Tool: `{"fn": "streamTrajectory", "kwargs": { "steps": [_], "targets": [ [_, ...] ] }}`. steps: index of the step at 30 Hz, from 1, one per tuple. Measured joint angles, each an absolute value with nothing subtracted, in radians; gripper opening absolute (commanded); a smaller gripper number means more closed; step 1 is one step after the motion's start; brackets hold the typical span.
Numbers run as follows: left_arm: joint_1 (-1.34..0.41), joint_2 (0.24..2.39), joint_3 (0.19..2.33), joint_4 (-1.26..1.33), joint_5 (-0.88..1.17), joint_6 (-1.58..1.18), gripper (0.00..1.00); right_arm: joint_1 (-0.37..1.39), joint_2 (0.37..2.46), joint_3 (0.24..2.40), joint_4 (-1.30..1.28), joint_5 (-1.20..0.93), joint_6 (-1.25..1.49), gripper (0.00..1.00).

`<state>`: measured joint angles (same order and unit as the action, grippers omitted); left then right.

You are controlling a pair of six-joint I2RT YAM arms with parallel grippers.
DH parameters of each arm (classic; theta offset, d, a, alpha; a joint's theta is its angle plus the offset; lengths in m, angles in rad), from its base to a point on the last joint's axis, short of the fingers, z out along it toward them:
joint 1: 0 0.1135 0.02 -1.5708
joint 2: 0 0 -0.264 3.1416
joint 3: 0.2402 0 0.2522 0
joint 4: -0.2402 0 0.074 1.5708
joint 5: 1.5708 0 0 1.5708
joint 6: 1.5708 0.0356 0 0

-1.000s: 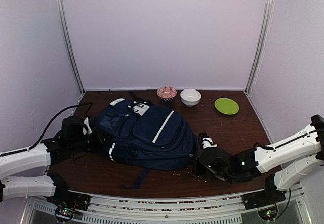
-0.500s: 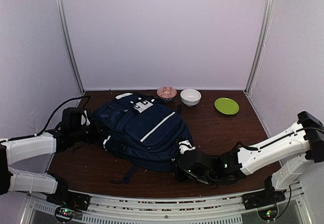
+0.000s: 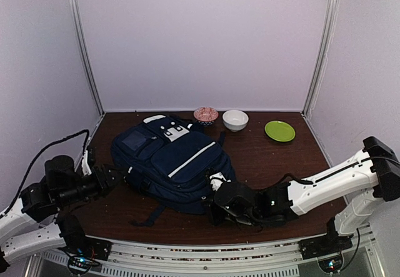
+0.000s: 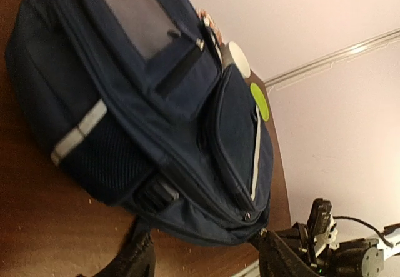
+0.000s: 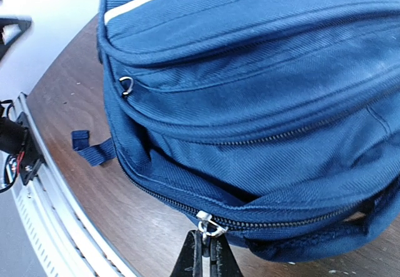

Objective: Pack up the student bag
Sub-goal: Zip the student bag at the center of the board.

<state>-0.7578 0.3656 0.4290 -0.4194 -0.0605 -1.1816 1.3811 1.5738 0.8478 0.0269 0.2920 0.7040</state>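
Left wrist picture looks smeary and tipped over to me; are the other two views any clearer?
Left wrist: the student bag is soft-edged and shown tipped sideways. Right wrist: crisp, with the fabric weave and zipper pull sharp. Top external: evenly lit, no glare, the table dark.

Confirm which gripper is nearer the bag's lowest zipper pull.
Right. The right gripper is shut on the zipper pull of the student bag; the left gripper is open, off the opposite side.
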Motion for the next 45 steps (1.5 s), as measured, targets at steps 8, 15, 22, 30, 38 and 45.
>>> {"fn": "streamTrajectory", "kwargs": {
  "steps": [8, 15, 22, 30, 38, 45],
  "targets": [
    [-1.087, 0.701, 0.4, -0.313, -0.175, -1.335, 0.98, 1.381, 1.617, 0.9, 0.05, 0.233, 0.676, 0.0],
    [-1.108, 0.989, 0.474, -0.09, -0.154, -1.346, 0.98, 1.381, 1.618, 0.903, 0.054, 0.224, 0.676, 0.0],
    [-1.108, 1.096, 0.514, 0.072, -0.101, -1.356, 0.89, 1.381, 1.618, 0.903, 0.057, 0.224, 0.676, 0.0],
    [-1.113, 1.019, 0.514, 0.015, -0.054, -1.353, 0.98, 1.381, 1.618, 0.907, 0.058, 0.224, 0.673, 0.0],
    [-1.133, 0.838, 0.499, -0.16, -0.04, -1.349, 0.98, 1.381, 1.654, 0.939, 0.076, 0.207, 0.654, 0.0],
    [-1.134, 0.978, 0.473, -0.143, -0.004, -1.352, 0.98, 1.381, 1.676, 0.982, 0.075, 0.179, 0.649, 0.0]
  ]
}}
